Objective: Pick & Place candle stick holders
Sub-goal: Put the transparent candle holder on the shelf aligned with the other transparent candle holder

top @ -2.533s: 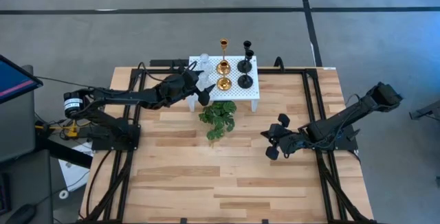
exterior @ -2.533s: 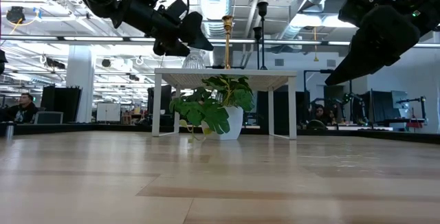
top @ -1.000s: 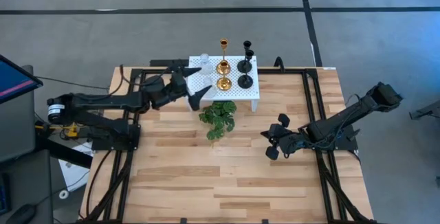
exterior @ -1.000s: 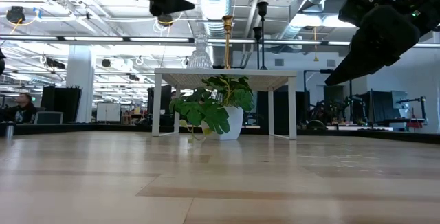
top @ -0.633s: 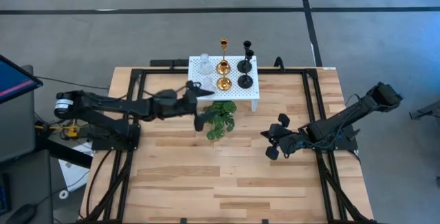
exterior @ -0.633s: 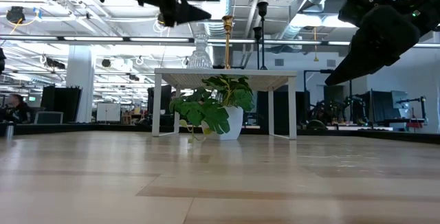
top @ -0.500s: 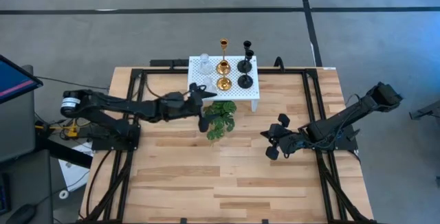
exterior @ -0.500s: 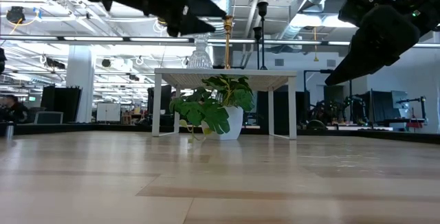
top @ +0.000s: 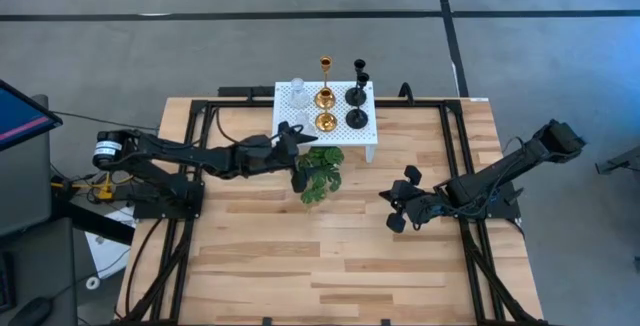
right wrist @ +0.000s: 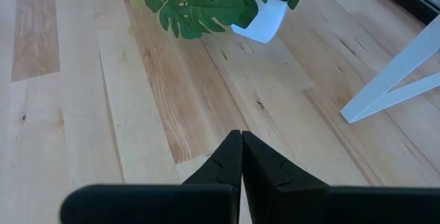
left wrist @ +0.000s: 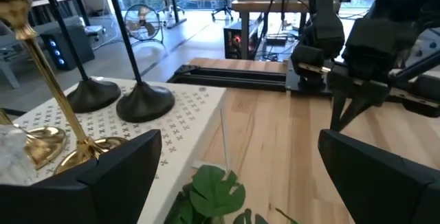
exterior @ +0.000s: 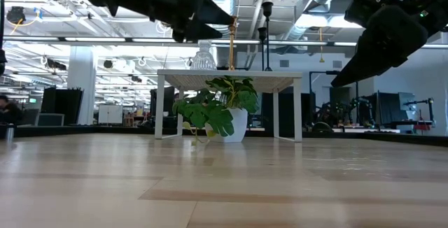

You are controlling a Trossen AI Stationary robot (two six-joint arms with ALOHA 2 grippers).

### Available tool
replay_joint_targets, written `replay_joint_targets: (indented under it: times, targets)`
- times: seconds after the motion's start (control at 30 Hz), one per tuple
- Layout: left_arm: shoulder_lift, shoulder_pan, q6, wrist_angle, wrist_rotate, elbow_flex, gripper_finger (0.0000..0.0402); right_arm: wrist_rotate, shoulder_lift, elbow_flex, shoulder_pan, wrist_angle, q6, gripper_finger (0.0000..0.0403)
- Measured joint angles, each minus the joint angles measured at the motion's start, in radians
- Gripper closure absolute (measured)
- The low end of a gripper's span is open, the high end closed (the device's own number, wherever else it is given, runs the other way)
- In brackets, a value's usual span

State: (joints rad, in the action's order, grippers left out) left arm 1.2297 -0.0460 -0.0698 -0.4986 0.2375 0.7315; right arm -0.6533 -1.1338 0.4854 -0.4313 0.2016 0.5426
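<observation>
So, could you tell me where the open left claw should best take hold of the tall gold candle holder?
Probably mid-stem. The tall gold candle holder stands upright on the white perforated stand, its stem thin and bare above a flared base. The left claw hovers open over the plant-side edge, so a level approach from there, fingers either side of the stem, seems best.

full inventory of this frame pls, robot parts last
black candle holders: 2, black, on the stand's right side
gold candle holders: 2, gold, middle of the stand
glass candle holders: clear, stand's left side; count unclear
stand: 1, white perforated, table's far edge
plant: 1, green, white pot, in front of the stand
table: 1, light wood
left end effector: open, empty, over the plant by the stand
right end effector: shut, empty, right of the plant
</observation>
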Motion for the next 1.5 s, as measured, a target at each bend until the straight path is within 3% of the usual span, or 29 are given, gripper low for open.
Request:
replay_joint_targets:
  times: [0.23,0.43,0.87,1.5]
  targets:
    - [0.0,-0.007,0.027,-0.009,0.008,0.0,0.001,0.001,0.0,0.0,0.0,0.0,0.0,0.0403]
    - [0.0,-0.027,0.053,-0.011,0.157,0.0,0.001,0.002,0.0,0.0,0.0,0.0,0.0,0.0403]
    - [0.0,-0.095,0.053,-0.019,0.16,0.0,0.001,0.002,0.0,0.0,0.0,0.0,0.0,0.0403]
    - [0.0,-0.095,0.087,-0.034,0.182,0.0,0.001,0.002,0.0,0.0,0.0,0.0,0.0,0.0403]
